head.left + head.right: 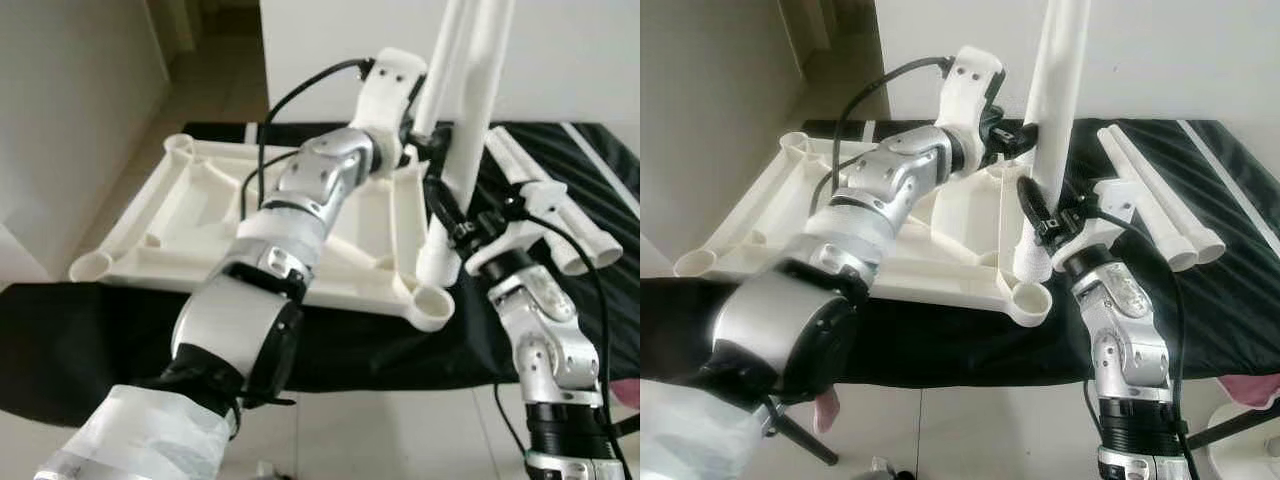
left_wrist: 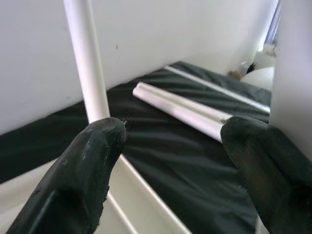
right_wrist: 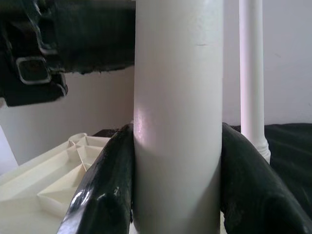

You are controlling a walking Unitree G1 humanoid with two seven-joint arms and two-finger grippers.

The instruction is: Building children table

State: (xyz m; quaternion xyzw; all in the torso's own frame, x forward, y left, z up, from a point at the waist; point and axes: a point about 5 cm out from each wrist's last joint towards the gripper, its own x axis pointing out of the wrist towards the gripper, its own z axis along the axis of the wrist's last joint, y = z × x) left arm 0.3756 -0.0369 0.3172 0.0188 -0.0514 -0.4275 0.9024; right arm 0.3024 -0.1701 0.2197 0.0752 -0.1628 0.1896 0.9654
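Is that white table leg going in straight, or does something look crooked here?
The leg in the right gripper leans a little, its foot beside the corner socket of the upturned tabletop, not seated. The left gripper is open by it. Nothing looks broken.

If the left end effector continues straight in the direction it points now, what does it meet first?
Probably the two spare table legs lying on the black cloth; they sit directly between its open fingers. The upright leg stands just beside that line, so depth is uncertain.
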